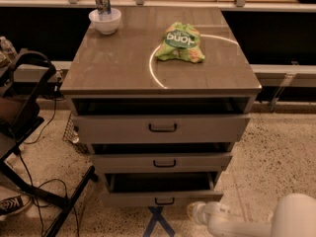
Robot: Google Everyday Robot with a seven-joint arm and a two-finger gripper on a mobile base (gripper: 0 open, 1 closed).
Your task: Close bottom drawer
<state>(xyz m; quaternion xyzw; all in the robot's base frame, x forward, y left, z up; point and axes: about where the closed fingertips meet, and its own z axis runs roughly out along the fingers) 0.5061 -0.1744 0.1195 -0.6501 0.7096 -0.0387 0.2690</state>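
Note:
The bottom drawer (123,198) is the lowest of three grey-brown drawers in the cabinet (118,73). It stands partly open, with a strip of its dark interior (158,181) showing behind the front panel. Its small dark bar handle (164,201) is in the middle of the panel. My gripper (197,213) is at the end of the white arm (247,223) at the bottom right. It is low near the floor, just below and right of the bottom drawer's front, close to its right end.
The middle drawer (163,162) and the top drawer (163,127) also stand slightly open. A green chip bag (180,42), a white bowl (105,21) and a can (102,1) are on the cabinet top. A black stand (24,107), cables and a shoe (12,205) are at the left. Blue tape (158,221) marks the floor.

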